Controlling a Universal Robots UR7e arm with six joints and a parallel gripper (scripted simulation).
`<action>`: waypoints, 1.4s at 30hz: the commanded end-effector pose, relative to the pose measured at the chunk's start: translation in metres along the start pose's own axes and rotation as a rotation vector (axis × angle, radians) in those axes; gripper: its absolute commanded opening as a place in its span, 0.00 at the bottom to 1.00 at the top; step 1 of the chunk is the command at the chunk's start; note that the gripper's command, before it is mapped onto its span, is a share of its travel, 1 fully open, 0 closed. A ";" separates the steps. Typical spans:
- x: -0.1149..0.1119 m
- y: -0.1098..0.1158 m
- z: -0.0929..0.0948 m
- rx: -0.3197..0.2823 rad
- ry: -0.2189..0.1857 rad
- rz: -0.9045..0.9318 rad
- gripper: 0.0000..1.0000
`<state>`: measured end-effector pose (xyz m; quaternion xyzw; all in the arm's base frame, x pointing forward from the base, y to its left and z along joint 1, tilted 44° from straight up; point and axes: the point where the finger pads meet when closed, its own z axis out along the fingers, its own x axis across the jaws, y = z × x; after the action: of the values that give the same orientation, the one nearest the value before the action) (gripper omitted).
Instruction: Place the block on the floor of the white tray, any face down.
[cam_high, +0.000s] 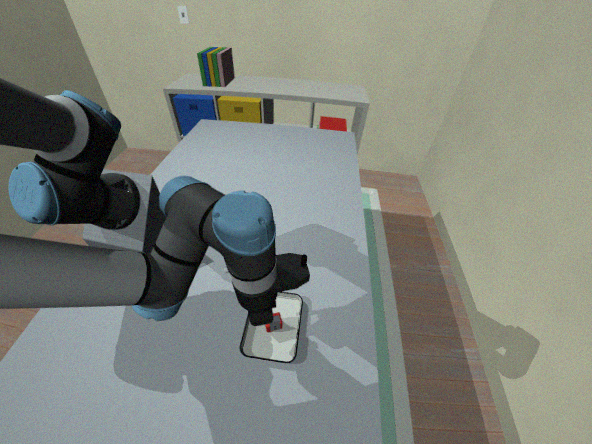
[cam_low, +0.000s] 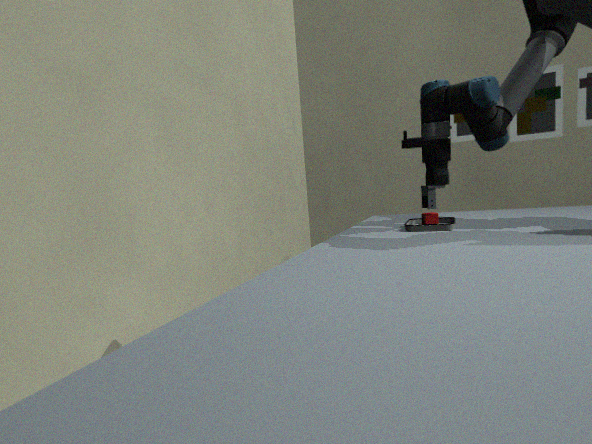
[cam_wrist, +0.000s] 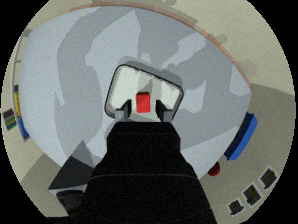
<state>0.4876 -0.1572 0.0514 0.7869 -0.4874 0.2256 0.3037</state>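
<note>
A small red block (cam_high: 268, 325) (cam_low: 430, 218) (cam_wrist: 143, 102) rests on the floor of the white tray (cam_high: 278, 351) (cam_low: 414, 227) (cam_wrist: 124, 86), in the tray's far half. The tray lies flat on the grey table (cam_high: 280, 165) near its right edge. My gripper (cam_high: 268, 317) (cam_low: 429, 202) (cam_wrist: 143, 105) is open and empty. It points straight down and hangs just above the block, its fingertips clear of the block's top. In the wrist view the block shows between the two fingers, apart from both.
A white shelf (cam_high: 280, 92) with blue, yellow and red bins and a row of books (cam_high: 216, 66) stands behind the table's far end. The table's right edge runs close to the tray, with a green strip (cam_high: 380, 310) on the wooden floor beyond.
</note>
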 end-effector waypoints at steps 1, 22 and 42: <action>0.002 -0.001 -0.013 -0.004 -0.002 0.003 0.90; 0.001 0.000 -0.021 -0.006 -0.004 0.002 0.90; -0.059 0.066 -0.022 -0.009 -0.006 0.001 0.90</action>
<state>0.4501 -0.1357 0.0562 0.7864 -0.4896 0.2199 0.3057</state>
